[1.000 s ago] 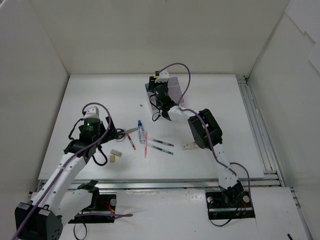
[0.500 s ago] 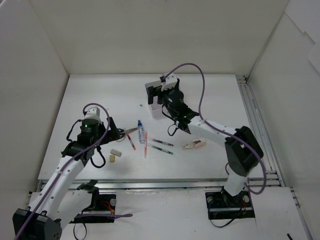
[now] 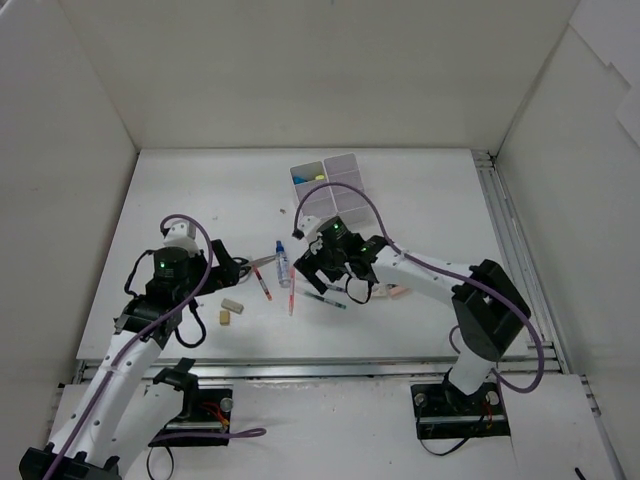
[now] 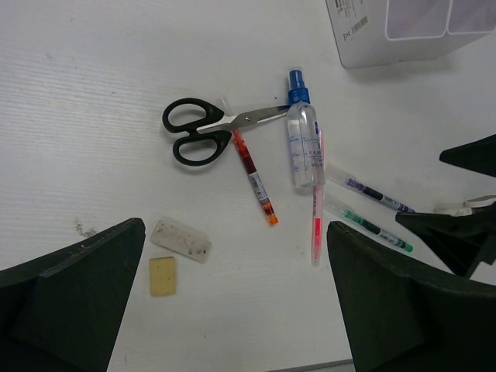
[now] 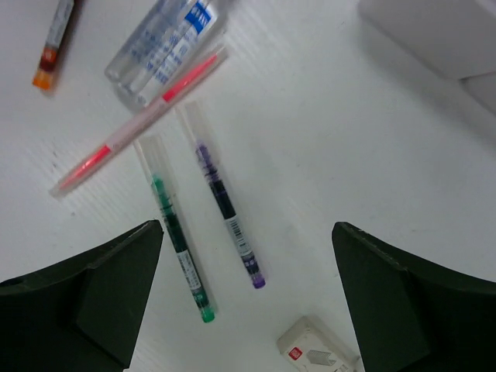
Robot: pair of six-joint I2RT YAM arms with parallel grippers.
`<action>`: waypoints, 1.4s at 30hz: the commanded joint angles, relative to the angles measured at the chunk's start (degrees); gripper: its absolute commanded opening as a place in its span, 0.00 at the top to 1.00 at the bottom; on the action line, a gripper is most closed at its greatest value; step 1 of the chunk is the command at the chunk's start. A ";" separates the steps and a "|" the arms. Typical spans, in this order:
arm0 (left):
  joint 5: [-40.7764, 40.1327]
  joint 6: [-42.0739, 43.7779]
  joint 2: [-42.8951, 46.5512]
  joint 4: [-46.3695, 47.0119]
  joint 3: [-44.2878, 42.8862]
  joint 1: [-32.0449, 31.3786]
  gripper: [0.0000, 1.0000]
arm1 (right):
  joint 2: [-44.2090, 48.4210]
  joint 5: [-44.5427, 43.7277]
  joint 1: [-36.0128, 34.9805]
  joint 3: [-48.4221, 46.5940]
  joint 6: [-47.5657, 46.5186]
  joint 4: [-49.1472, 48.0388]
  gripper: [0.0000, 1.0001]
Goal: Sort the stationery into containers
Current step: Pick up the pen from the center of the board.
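My left gripper is open and empty, hovering above the table just left of the black-handled scissors. Below it lie a white eraser and a beige eraser. The blue-capped bottle, a red-orange pen and a pink pen lie beside the scissors. My right gripper is open and empty above a green pen and a purple pen. A white eraser with a red label lies near its right finger. The white organiser stands behind, with blue and yellow items in one compartment.
White enclosure walls stand on the left, back and right. A metal rail runs along the table's right edge. A pink eraser lies right of the right gripper. The organiser's corner shows in the right wrist view.
My right arm has swung from over the organiser down toward me and now hovers over the green and purple pens. My left arm has drawn back slightly.
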State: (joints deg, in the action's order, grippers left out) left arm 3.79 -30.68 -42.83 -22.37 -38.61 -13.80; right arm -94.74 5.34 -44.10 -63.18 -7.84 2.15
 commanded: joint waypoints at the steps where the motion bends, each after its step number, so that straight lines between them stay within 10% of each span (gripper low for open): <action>1: 0.87 0.53 0.82 1.72 -0.50 0.44 0.01 | -3.06 -1.56 -1.34 -1.24 -3.41 4.09 0.13; 11: -1.07 0.27 1.61 1.36 0.29 -0.08 0.01 | -12.75 -3.85 -1.96 -4.76 -4.38 4.09 0.32; 16: -1.95 0.35 0.91 1.19 0.20 -0.08 0.00 | -13.98 -3.15 -1.96 -5.55 -5.08 4.09 0.58; 42: -1.77 1.06 0.64 1.72 0.73 -0.08 0.01 | -5.62 0.02 -4.86 -0.89 -1.57 1.89 0.61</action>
State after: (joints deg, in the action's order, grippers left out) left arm 2.55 -30.39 -42.72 -22.96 -37.63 -13.80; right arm -100.79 3.53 -48.49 -63.51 -10.28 5.13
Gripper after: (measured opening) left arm 0.996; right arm 0.392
